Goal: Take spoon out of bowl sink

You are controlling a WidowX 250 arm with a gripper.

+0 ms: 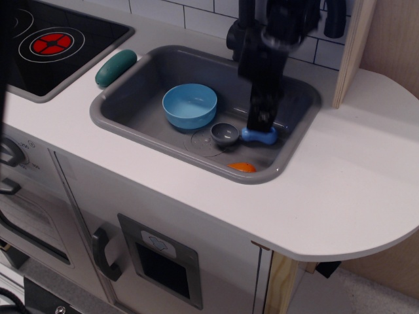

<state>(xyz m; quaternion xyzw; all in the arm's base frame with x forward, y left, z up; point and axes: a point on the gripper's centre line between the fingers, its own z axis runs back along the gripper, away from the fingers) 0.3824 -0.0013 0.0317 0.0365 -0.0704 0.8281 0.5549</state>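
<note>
From my seat the sink [131, 114] looks like matt grey plastic, set in a smooth white counter [340, 190] with a soft sheen. I read the bowl [190, 104] as smooth blue plastic. The spoon [239, 135] has a dull grey metal-looking cup and a glossy light-blue handle (plastic, I think). The stovetop [72, 39] is glossy black, the side post [357, 46] bare pale wood.
</note>
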